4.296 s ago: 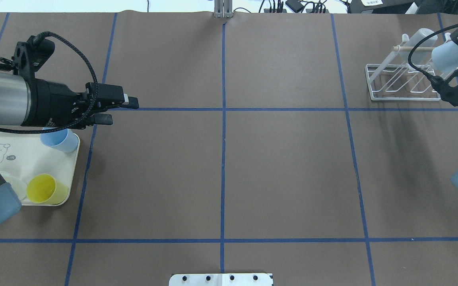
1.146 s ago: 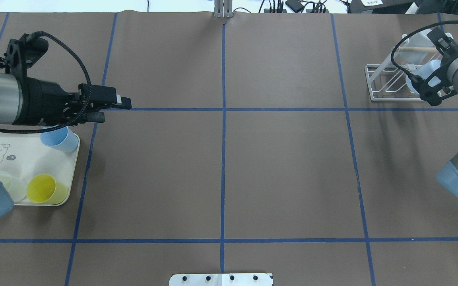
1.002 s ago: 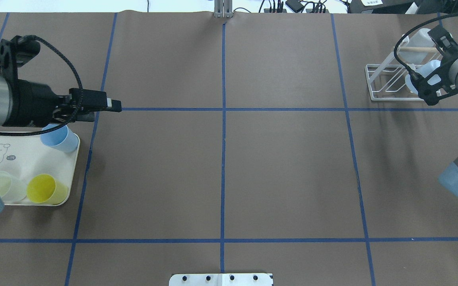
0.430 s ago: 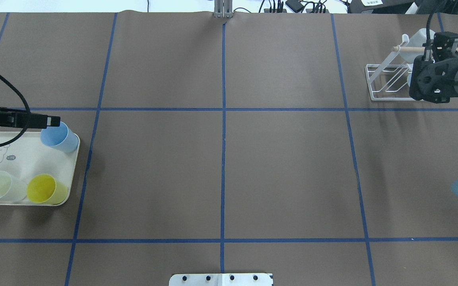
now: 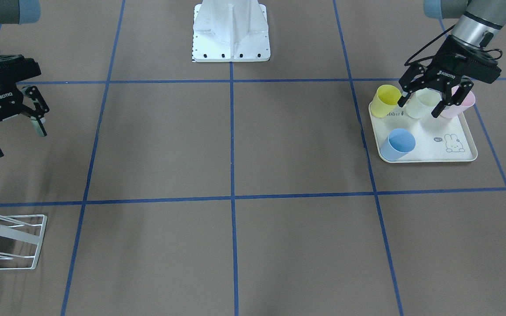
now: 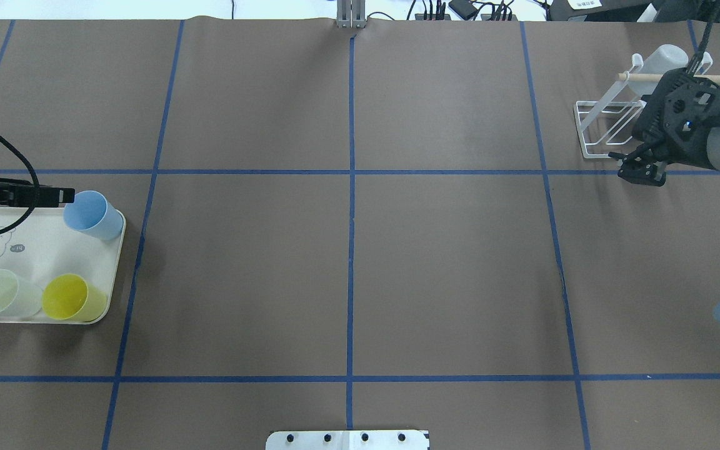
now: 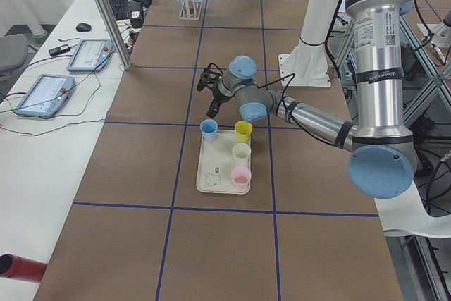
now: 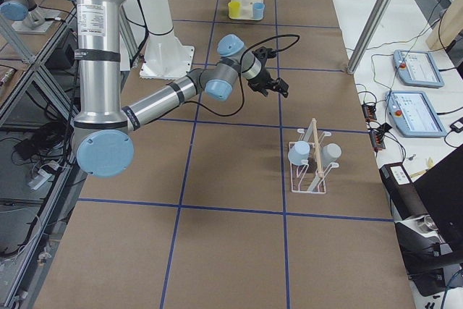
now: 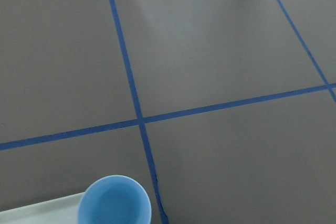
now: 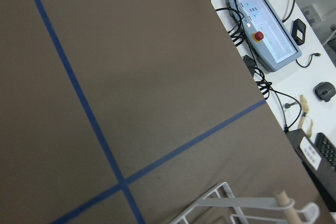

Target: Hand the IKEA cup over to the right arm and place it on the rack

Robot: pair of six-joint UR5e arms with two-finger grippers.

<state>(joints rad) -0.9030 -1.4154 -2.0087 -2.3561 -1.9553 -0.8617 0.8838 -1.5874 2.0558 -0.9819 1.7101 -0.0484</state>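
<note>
Above the cream tray (image 5: 428, 142) at the table's left end, the left gripper (image 5: 417, 109) hangs with fingers spread, empty. We judge the blue IKEA cup (image 5: 397, 144), upright below, nearest this arm. The right gripper (image 5: 18, 142), also spread, moves near the rack (image 5: 40, 241). Both housings read ROBOTIQ.

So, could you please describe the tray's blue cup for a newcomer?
At the robot's left lies a cream tray with a rabbit drawing. A yellow cup, a pale green cup and a pink cup line its edge nearest the robot. The blue cup stands alone at the far corner, the tray's only blue one.
</note>
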